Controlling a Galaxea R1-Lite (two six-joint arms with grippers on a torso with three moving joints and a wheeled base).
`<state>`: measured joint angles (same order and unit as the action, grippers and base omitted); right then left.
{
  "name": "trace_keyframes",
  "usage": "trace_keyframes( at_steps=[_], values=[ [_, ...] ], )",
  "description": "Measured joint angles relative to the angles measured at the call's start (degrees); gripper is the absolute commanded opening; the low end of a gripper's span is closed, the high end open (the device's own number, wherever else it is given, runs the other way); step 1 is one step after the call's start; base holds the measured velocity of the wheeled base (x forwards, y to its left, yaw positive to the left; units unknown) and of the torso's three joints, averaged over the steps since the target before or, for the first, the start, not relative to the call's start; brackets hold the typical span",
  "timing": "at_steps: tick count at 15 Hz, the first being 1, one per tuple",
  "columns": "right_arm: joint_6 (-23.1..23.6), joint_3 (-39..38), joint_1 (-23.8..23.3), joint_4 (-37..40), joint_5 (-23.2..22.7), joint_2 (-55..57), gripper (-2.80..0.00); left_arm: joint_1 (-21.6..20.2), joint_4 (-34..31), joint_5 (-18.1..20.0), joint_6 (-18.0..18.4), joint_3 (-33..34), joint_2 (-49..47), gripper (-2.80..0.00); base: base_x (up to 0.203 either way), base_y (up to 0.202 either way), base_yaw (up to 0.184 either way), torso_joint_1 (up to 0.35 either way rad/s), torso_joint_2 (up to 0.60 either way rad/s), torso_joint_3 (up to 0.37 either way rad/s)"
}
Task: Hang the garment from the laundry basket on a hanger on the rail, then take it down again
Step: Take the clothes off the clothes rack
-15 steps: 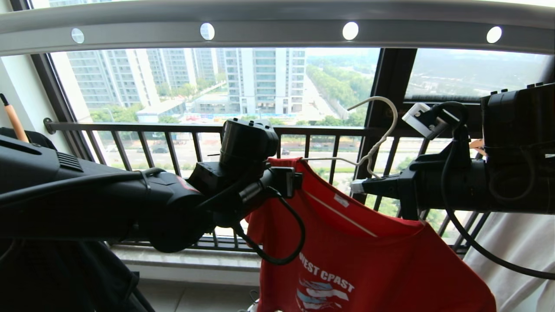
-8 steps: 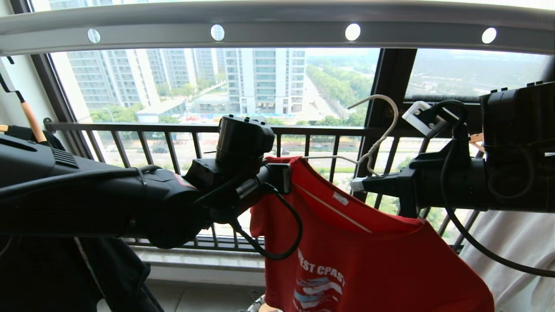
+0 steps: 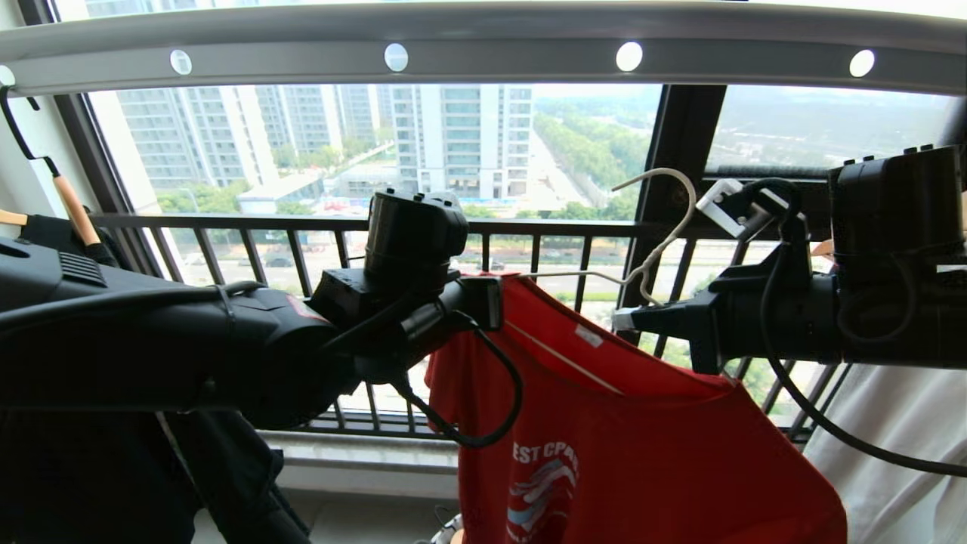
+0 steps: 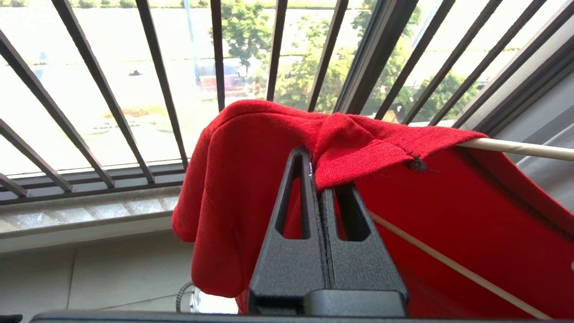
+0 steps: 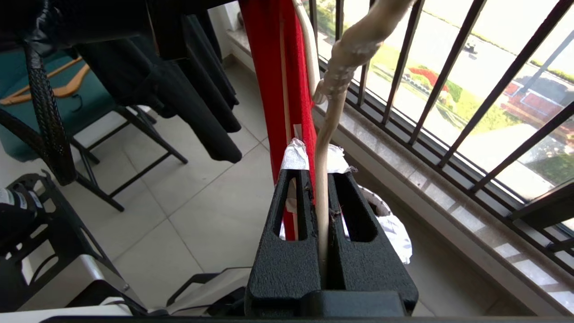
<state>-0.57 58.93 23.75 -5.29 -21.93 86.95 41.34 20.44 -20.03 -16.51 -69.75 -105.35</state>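
The red garment (image 3: pixel 627 446) hangs on the cream hanger (image 3: pixel 666 227), whose hook stands free well below the grey rail (image 3: pixel 483 57). My right gripper (image 3: pixel 623 321) comes in from the right and is shut on the hanger's wire (image 5: pixel 323 134) just under the twisted neck. My left gripper (image 4: pixel 314 172) reaches in from the left and is shut on the garment's (image 4: pixel 251 179) shoulder by the collar edge; red cloth folds over one fingertip. The hanger's lower bar (image 4: pixel 453 264) crosses inside the garment. I cannot make out the laundry basket.
The dark barred window railing (image 3: pixel 249 223) runs close behind the garment. A black shirt on a wooden hanger (image 3: pixel 72 208) hangs at the left, white clothes (image 3: pixel 899 446) at the right. A folding chair (image 5: pixel 134 148) stands on the tiled floor.
The rail and the black clothes at the left have shifted a little to the right; the camera has not moved. The garment's left shoulder and print have drawn leftward with my left gripper. The right gripper keeps its hold.
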Motion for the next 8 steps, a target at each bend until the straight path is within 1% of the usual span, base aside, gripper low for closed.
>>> trace_keyframes(
  at_steps=[2, 3, 4, 5, 7, 8],
  values=[
    [0.1, 0.1, -0.1, 0.0, 0.3, 0.7, -2.80, -2.7, 0.0, 0.2, 0.5, -0.6, -0.2, -2.80, 0.000, 0.000, 0.000, 0.000, 0.00, 0.000],
    [0.1, 0.1, -0.2, -0.1, 0.4, 1.1, -2.80, -4.1, -0.1, 1.1, 0.3, -1.1, -0.4, -2.80, 0.000, 0.000, 0.000, 0.000, 0.00, 0.000],
    [0.1, 0.1, -0.4, -0.1, 0.5, 1.4, -2.80, -5.3, -0.1, 3.1, 0.0, -1.4, -0.5, -2.80, 0.000, 0.000, 0.000, 0.000, 0.00, 0.000],
    [0.1, 0.2, -0.5, -0.1, 0.5, 1.7, -2.80, -6.4, -0.1, 6.1, -0.9, -1.5, -0.6, -2.80, 0.000, 0.000, 0.000, 0.000, 0.00, 0.000],
    [0.1, 0.2, -0.7, 0.0, 0.6, 2.1, -2.80, -8.7, -0.5, 13.3, -4.2, -1.5, -0.5, -2.80, 0.000, 0.000, 0.000, 0.000, 0.00, 0.000],
    [0.1, 0.2, -0.8, -0.1, 0.6, 2.2, -2.80, -10.0, -0.4, 16.6, -4.9, -1.3, -0.6, -2.80, 0.000, 0.000, 0.000, 0.000, 0.00, 0.000]
  ],
)
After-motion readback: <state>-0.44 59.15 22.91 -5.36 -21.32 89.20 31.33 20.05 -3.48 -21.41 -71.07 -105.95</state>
